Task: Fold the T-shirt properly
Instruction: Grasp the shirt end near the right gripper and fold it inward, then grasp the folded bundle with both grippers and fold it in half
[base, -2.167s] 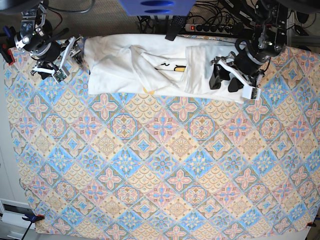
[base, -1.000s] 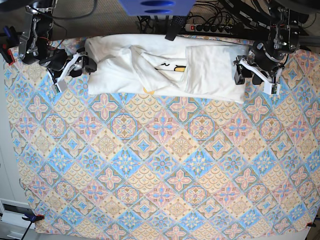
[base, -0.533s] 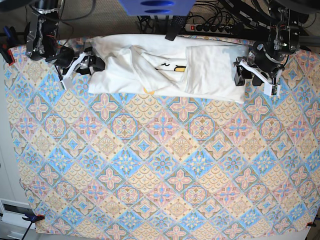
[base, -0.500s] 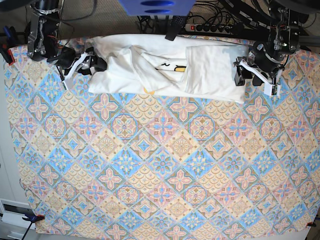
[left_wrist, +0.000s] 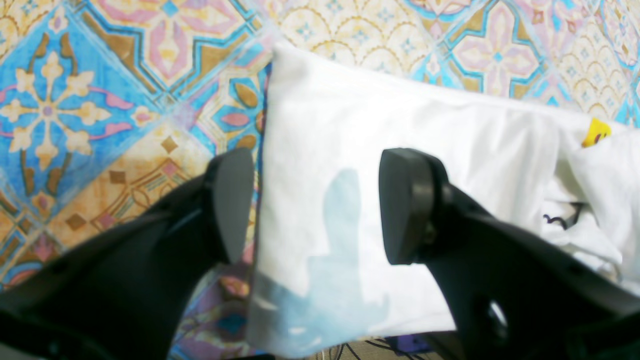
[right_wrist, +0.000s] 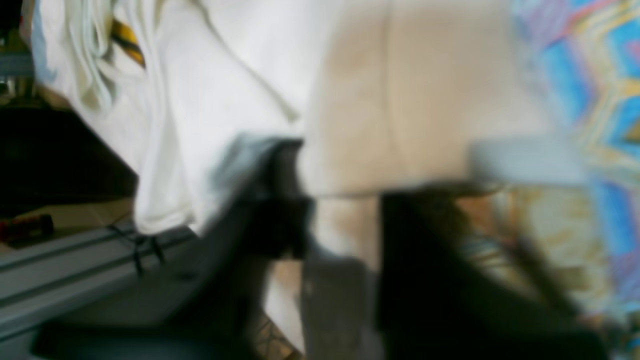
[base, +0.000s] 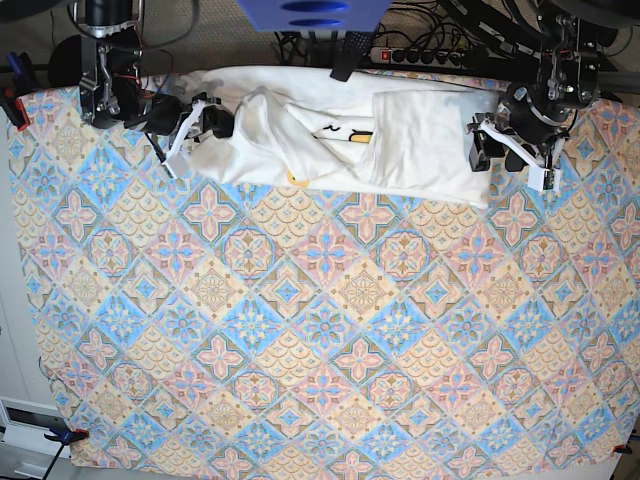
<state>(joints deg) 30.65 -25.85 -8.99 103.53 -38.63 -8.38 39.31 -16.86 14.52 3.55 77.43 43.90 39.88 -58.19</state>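
The broad table covered in a patterned blue, pink and tan tile-print cloth fills the base view, and the large white short-sleeved cotton T-shirt lies bunched along its far edge, partly folded into a long band.

The right gripper sits at the shirt's end on that view's left. Its wrist view is badly blurred, with cloth seeming to run between its dark jaws, so it looks clamped on the fabric, though I cannot tell for sure.

The left gripper hovers at the opposite end, jaws apart, straddling the shirt's side edge: one fingertip over the tablecloth, the other over white fabric.

The risk, as I judge it: a pull by the right arm with the other end unheld could drag the whole bundle and undo the layers, or the grip could catch only one layer.

The shirt is rumpled at its middle, where a sliver of yellow and black print peeks from the folds.
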